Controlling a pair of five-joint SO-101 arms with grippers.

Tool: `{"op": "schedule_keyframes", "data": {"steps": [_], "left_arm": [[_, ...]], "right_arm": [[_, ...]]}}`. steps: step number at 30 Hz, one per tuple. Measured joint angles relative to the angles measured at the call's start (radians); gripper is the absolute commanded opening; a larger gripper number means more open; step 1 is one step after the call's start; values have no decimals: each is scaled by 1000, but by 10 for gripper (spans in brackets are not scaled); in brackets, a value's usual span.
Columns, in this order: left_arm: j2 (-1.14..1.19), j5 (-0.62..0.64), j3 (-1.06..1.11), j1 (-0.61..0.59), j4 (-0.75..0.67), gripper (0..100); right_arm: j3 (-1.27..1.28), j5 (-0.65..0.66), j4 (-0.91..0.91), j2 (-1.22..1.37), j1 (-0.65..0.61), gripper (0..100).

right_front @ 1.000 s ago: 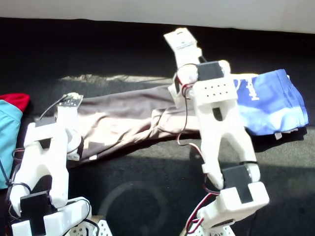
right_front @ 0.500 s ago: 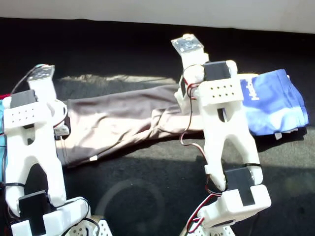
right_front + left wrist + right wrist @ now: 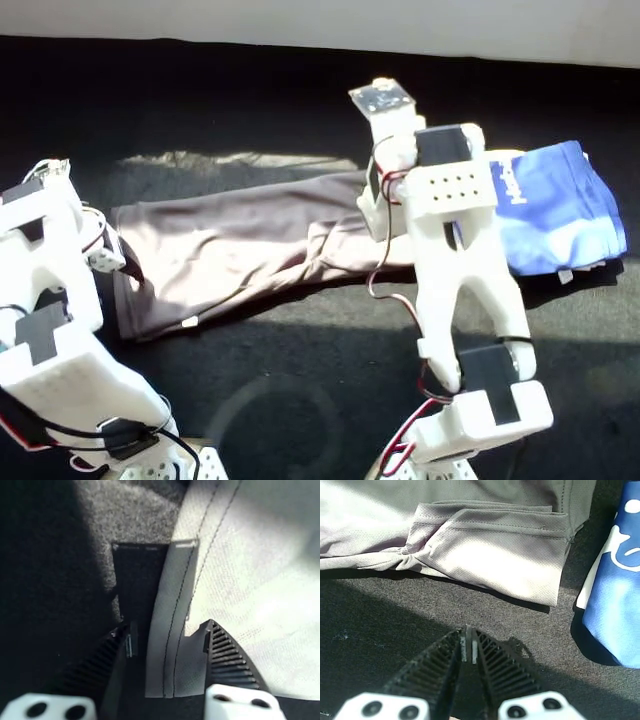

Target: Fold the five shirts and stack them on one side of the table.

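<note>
Straddling the hem of the crumpled grey mesh shirt [image 3: 240, 240], the left gripper [image 3: 167, 630] is holding its fingers open; the right gripper [image 3: 468, 632] is pressing its fingers together, empty.

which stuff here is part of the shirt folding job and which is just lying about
Job:
grey shirt, spread out
blue shirt, beside it
left gripper, open over the grey shirt's hem
right gripper, shut, near the grey shirt

Just there:
black table cover
pale strip along the far edge
</note>
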Motion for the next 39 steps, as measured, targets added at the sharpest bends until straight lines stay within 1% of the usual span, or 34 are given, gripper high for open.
{"op": "schedule_keyframes", "data": {"steps": [6, 10, 17, 25, 28, 34, 36, 39], "left_arm": [[57, 0, -26, 0, 0, 224], [81, 32, -32, 38, 0, 224], [127, 77, -52, 98, 3, 224], [149, 104, -104, 184, 68, 225], [150, 112, -117, 193, 75, 225], [150, 112, -118, 198, 75, 221], [150, 112, -118, 198, 75, 168], [150, 114, -120, 207, 75, 5]], "right_arm": [[0, 0, 40, -132, 0, 6], [0, 0, 55, -172, 0, 6], [0, 0, 55, -176, 0, 6], [0, 0, 55, -178, 0, 6], [0, 0, 57, -178, 3, 6], [0, 0, 60, -178, 54, 6], [0, 0, 60, -178, 71, 6], [-3, 0, 60, -207, 84, 6]]}}
